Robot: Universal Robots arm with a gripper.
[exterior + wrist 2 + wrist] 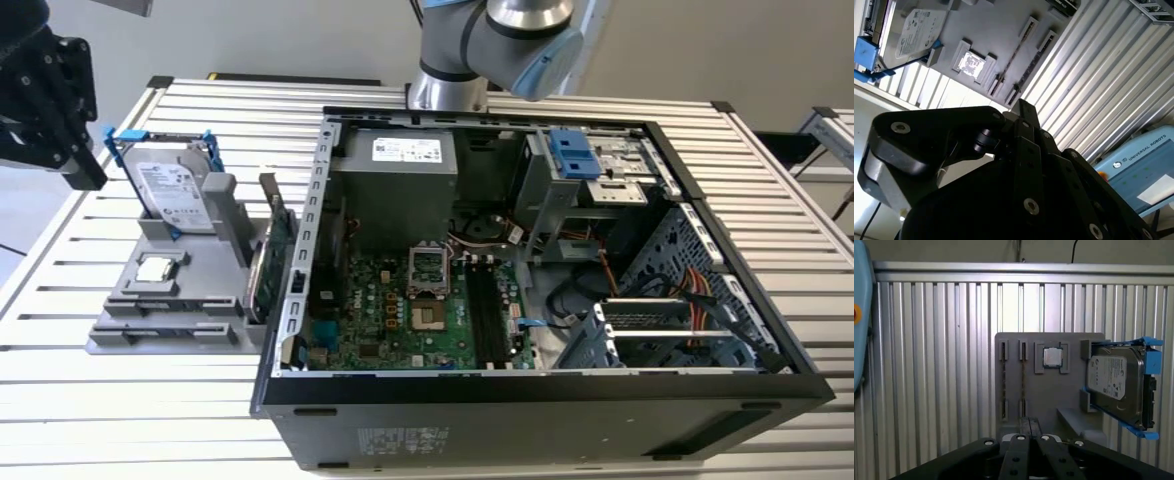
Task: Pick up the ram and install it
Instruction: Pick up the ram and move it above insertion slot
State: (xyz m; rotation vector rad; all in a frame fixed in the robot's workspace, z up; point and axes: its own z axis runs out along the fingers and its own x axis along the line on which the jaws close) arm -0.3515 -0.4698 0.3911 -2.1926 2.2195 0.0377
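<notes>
**A:** What's the layout?

**B:** In the exterior view the open computer case (534,425) takes the middle of the table (134,420). The grey holder (160,342) sits at its nine o'clock. The hard drive (174,190) stands at the holder's twelve o'clock end, and the chip (158,268) sits mid-holder.

**A:** And the gripper?

**B:** The gripper (83,170) hangs at the holder's eleven o'clock, well apart from it. Its jaws look pressed together with nothing between them.

**A:** The ram?

**B:** The ram (1023,380) lies on edge in a holder slot, on the far side of the chip from the hard drive. It hasn't been picked up yet.

**A:** How would you take it cleanly?

**B:** I'd spread the jaws first and set them across the stick's thin faces. Then descend squarely on its middle, between the end brackets (1023,351), and close gently. A board that thin would probably twist or jam if gripped off-centre.
</notes>
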